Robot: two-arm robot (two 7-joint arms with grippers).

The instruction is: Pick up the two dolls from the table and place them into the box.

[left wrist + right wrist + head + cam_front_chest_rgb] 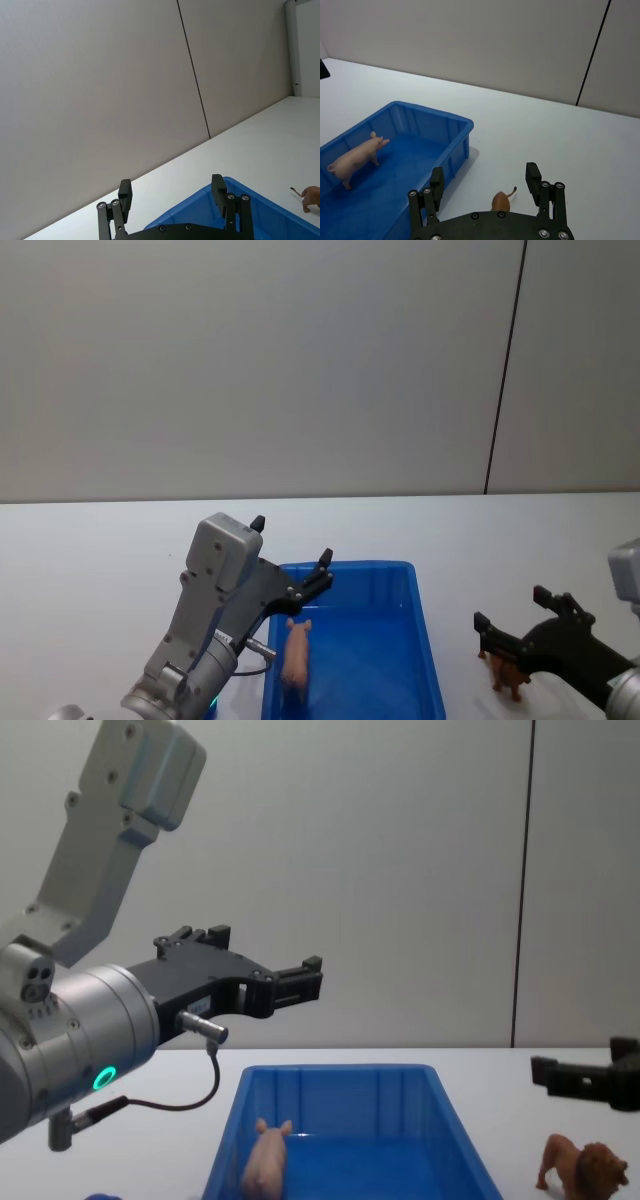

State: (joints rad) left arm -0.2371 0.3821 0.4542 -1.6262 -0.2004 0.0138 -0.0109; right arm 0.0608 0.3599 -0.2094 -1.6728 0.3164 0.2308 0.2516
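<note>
Blue box [372, 588] holds one pig [297, 660]; one lion [585, 1167] on table [100, 540]; left end effector [171, 185], right end effector [484, 172] both spread, empty.

Box [372, 588] smooth glossy blue plastic, pig [296, 660] smooth pale-pink plastic with slight sheen, lion [585, 1167] matt brown with rough shaggy mane, table [100, 540] smooth matt white, left gripper [171, 186] and right gripper [485, 174] matt black with bright metal screws.
</note>
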